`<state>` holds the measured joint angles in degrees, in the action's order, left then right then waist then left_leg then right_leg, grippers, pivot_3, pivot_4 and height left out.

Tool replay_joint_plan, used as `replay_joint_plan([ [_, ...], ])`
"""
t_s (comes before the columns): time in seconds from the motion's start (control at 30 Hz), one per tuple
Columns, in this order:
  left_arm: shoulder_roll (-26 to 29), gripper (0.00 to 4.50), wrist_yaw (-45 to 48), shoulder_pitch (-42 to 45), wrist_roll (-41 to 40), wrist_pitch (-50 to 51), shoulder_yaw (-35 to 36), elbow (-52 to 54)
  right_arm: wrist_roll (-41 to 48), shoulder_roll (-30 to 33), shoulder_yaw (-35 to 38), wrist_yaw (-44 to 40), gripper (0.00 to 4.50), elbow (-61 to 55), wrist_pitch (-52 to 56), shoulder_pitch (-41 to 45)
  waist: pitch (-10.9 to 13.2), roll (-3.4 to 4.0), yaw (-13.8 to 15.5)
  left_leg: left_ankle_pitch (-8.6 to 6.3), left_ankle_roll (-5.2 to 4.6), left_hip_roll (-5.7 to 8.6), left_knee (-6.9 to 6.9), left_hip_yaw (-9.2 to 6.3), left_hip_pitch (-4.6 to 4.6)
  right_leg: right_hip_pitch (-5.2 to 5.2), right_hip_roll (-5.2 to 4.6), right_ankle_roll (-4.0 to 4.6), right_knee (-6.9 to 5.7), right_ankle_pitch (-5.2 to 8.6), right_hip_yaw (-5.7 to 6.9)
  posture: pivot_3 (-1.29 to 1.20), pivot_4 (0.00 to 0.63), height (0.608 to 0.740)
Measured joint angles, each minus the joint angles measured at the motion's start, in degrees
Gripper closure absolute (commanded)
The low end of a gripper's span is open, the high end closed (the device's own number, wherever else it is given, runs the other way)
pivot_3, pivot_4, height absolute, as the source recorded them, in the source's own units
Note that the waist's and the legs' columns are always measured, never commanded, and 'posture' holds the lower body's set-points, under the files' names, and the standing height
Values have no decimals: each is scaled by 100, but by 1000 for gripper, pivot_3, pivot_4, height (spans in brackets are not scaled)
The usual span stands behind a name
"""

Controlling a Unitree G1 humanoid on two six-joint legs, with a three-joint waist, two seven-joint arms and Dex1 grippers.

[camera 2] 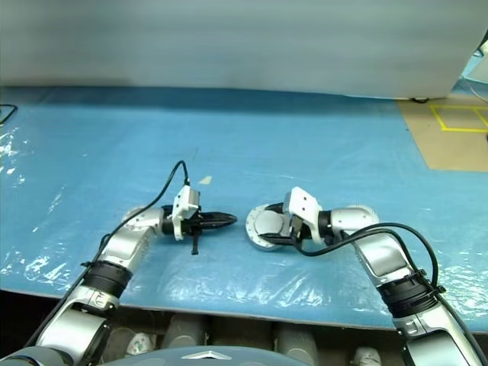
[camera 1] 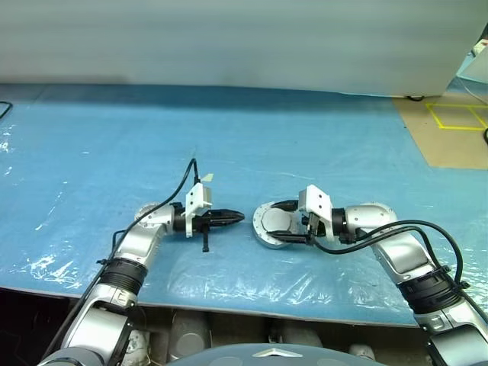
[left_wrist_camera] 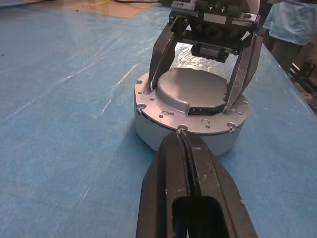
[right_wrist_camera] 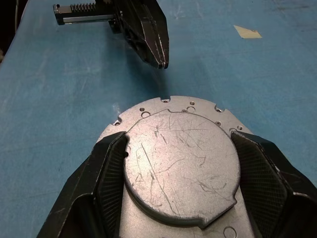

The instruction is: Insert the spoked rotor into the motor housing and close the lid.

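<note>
You're at the closing step — your right claw (camera 1: 284, 226) grips the lid (left_wrist_camera: 198, 94) on the housing (left_wrist_camera: 148, 131), the left claw (camera 1: 238, 217) pinched shut and empty just beside — so next press the lid down square

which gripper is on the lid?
The right gripper: its fingers straddle the lid's raised centre. The left gripper is shut, pointing at it, empty.

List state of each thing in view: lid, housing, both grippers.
lid: seated flat on the housing, plain grey face up, clamped at its raised centre.
motor housing: upright on the blue table cover, closed by the lid.
right gripper: shut on the lid, one finger on each side.
left gripper: shut, empty, tip just short of the housing.
</note>
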<state>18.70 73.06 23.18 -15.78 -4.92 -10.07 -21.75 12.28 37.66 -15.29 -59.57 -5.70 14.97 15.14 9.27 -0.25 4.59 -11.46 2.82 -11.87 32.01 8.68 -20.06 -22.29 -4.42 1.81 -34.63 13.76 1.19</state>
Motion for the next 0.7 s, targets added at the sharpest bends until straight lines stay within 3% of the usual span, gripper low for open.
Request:
replay_joint_plan([
  [0.7,-341,4500,-171,531,580,-194,-376,-562,-138,40,-133,130,1520,46,-180,37,-13,-14,-5,-1,-1,1,-2,0,8,22,-11,-5,0,3,-3,0,150,740],
])
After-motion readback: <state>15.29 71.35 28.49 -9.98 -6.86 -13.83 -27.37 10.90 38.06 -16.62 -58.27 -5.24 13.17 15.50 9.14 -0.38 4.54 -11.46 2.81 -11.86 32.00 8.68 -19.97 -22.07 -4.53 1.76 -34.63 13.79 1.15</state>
